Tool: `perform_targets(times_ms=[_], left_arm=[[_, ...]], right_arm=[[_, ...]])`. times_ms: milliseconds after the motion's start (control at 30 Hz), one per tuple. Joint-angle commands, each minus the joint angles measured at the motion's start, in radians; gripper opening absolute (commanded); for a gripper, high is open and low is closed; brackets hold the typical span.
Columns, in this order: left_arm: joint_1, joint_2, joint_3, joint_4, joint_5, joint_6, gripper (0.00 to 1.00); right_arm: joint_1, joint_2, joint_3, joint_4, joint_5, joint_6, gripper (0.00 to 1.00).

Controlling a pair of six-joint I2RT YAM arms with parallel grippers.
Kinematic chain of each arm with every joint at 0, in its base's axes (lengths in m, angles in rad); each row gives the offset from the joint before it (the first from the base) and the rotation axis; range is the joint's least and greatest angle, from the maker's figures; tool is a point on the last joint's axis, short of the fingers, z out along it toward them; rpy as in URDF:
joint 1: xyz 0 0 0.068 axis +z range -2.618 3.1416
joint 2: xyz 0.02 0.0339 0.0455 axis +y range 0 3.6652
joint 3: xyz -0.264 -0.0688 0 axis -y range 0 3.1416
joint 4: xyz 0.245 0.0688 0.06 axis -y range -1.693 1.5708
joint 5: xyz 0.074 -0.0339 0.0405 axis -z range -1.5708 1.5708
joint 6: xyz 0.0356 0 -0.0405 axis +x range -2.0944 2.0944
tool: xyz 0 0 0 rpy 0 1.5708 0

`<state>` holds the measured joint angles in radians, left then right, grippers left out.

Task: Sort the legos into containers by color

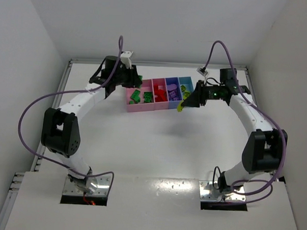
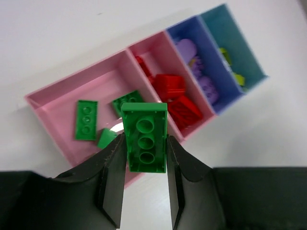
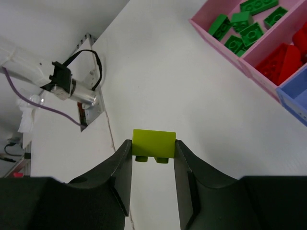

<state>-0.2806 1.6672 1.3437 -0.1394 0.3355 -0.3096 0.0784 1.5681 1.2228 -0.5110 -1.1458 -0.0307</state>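
Two end effectors are each clenching a single lego. The left end effector (image 2: 145, 143) is gripping a green brick (image 2: 144, 136) by its long sides. It is hovering over the near wall of the wide pink bin (image 2: 50, 103), where other green pieces (image 2: 86, 120) are lying. The right end effector (image 3: 153, 149) is pinching a yellow-green brick (image 3: 154, 142) above bare worktop (image 3: 192, 86), just beside the near end of the light blue bin (image 1: 185, 82), which is holding pieces of the same colour. Doing the drop well probably means the left arm is edging forward until its brick is wholly inside the rim. It then releases low, so the piece is neither bouncing off the wall onto the worktop nor skipping over the divider into the red bricks (image 2: 175, 96) of the narrow pink bin (image 2: 153, 52). The right arm, judging by its position, needs to be centring over the light blue compartment rather than the blue-violet bin (image 1: 172, 84) next door before opening.
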Motion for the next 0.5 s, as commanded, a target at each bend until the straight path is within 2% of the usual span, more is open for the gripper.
perform_targets(times_ms=[0,67,100,133,200,233,300,367,433,467], left_arm=[[-0.015,0.063,0.052,-0.068,-0.164,0.038,0.16],[-0.025,0.103,0.074,-0.081,-0.174,0.038,0.19],[-0.025,0.115,0.083,-0.092,-0.174,0.049,0.36],[-0.025,0.127,0.095,-0.092,-0.174,0.049,0.47],[-0.025,0.146,0.104,-0.101,-0.149,0.049,0.67],[-0.025,0.158,0.104,-0.101,-0.148,0.049,0.72],[-0.025,0.158,0.117,-0.101,-0.090,0.040,0.78],[-0.025,0.158,0.126,-0.075,-0.034,0.040,0.79],[-0.025,0.111,0.103,-0.005,0.031,0.030,0.83],[-0.025,0.033,0.034,0.108,0.031,0.000,0.84]], right_arm=[[-0.011,0.013,0.046,0.081,0.021,0.032,0.03],[-0.022,0.024,0.058,0.081,0.031,0.043,0.03],[-0.022,0.024,0.067,0.081,0.040,0.043,0.03],[-0.032,0.035,0.067,0.092,0.056,0.054,0.03],[-0.032,0.044,0.076,0.101,0.080,0.054,0.03],[-0.043,0.044,0.076,0.115,0.080,0.067,0.03],[-0.043,0.056,0.076,0.138,0.128,0.100,0.03],[-0.054,0.067,0.096,0.181,0.173,0.156,0.03],[-0.054,0.093,0.112,0.210,0.265,0.204,0.03],[-0.054,0.102,0.127,0.242,0.328,0.247,0.04]])
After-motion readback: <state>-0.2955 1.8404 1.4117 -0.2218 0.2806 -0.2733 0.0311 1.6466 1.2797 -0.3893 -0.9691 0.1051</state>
